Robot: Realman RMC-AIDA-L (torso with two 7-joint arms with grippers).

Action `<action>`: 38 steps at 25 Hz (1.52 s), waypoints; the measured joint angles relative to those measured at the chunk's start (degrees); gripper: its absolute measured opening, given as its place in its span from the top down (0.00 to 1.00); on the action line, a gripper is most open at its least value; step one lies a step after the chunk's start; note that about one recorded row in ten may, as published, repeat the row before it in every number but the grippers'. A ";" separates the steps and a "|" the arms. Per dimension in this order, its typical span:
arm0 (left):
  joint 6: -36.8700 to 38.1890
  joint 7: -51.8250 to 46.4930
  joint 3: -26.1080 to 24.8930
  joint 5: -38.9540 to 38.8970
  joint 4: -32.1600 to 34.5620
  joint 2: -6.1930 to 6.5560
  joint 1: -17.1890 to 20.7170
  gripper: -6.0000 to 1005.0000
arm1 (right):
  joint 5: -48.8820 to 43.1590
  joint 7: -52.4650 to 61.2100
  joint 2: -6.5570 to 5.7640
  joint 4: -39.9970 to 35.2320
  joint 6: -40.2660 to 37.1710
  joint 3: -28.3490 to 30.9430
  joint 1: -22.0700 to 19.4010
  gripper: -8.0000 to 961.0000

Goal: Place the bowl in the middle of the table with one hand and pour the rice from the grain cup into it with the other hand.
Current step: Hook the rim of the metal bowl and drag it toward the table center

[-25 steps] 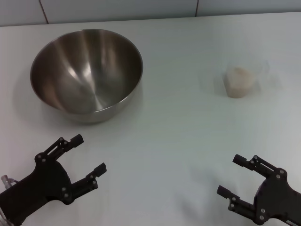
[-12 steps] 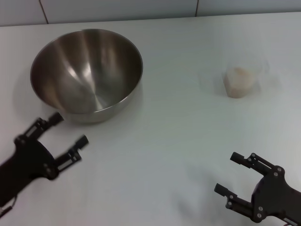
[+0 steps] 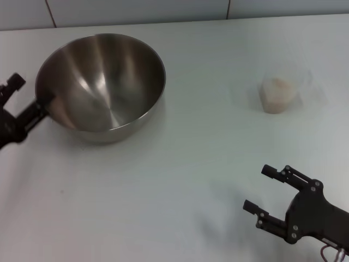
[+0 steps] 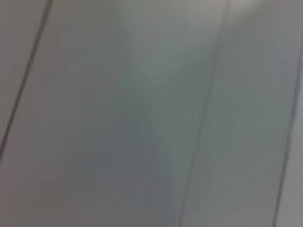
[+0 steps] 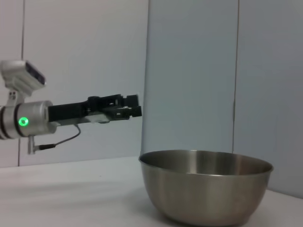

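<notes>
The steel bowl (image 3: 101, 82) stands upright and empty at the back left of the white table (image 3: 185, 158). It also shows in the right wrist view (image 5: 206, 189). My left gripper (image 3: 28, 93) is open at the bowl's left rim. In the right wrist view the left gripper (image 5: 129, 107) hangs higher than the rim, apart from it. The clear grain cup (image 3: 279, 90) with a heap of rice (image 3: 276, 87) stands at the back right. My right gripper (image 3: 257, 188) is open and empty near the table's front right. The left wrist view shows only blurred wall panels.
A grey panelled wall (image 3: 136, 10) runs along the table's far edge. Bare tabletop lies between the bowl and the grain cup.
My left gripper has moved from the front left, back and up to the bowl's left rim. My right gripper has crept slightly left and back. The bowl and cup have not moved.
</notes>
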 joint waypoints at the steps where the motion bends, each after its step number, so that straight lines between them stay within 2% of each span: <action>1: -0.95 -1.24 -0.46 0.00 0.25 -0.01 -0.54 0.18 | 0.09 0.00 0.00 0.00 0.35 0.09 0.43 0.24; 6: -6.28 -3.83 -0.74 0.01 1.66 -0.08 -3.45 0.18 | 0.13 0.02 0.00 0.07 0.93 0.24 1.35 0.24; 8: -10.95 -9.10 -0.53 0.29 4.00 -0.17 -5.61 0.18 | 0.16 0.09 -0.04 0.10 1.18 0.52 1.90 0.24; 12: -16.39 -16.12 1.08 1.46 7.73 -0.11 -6.99 0.19 | 0.20 0.10 -0.11 0.09 1.80 1.30 2.31 0.24; 13: -19.80 -21.18 3.91 2.14 11.89 -0.14 -7.43 0.19 | 0.21 0.12 -0.16 0.08 2.32 1.69 2.61 0.24; 14: -19.80 -21.18 3.91 2.14 11.89 -0.14 -7.43 0.19 | 0.21 0.12 -0.16 0.08 2.32 1.69 2.61 0.24; 16: -21.55 -25.88 7.43 2.30 15.52 -0.21 -7.53 0.19 | 0.21 0.13 -0.19 0.04 2.53 1.81 2.92 0.24; 19: -25.35 -38.08 17.26 2.53 24.56 -0.13 -6.63 0.19 | 0.22 0.15 -0.26 -0.10 2.95 2.26 3.83 0.24; 20: -25.35 -38.08 17.26 2.53 24.56 -0.13 -6.63 0.19 | 0.22 0.16 -0.26 -0.10 3.13 2.33 4.01 0.25; 21: -27.14 -43.09 20.75 3.58 28.38 -0.11 -6.05 0.20 | 0.22 0.16 -0.26 -0.12 3.35 2.40 4.20 0.25; 24: -28.02 -45.92 22.33 4.68 30.39 -0.10 -5.81 0.20 | 0.22 0.17 -0.26 -0.11 3.76 2.46 4.61 0.25; 25: -29.46 -52.04 24.46 8.56 33.87 -0.11 -5.66 0.20 | 0.21 0.18 -0.27 -0.06 3.92 2.68 4.90 0.25; 28: -30.76 -57.52 25.19 14.22 35.88 -0.24 -6.10 0.20 | 0.21 0.18 -0.27 -0.06 3.97 3.27 5.24 0.25; 38: -32.53 -58.31 25.38 15.62 35.47 -0.25 -6.04 0.21 | 0.22 0.18 -0.26 -0.13 4.08 3.91 5.68 0.25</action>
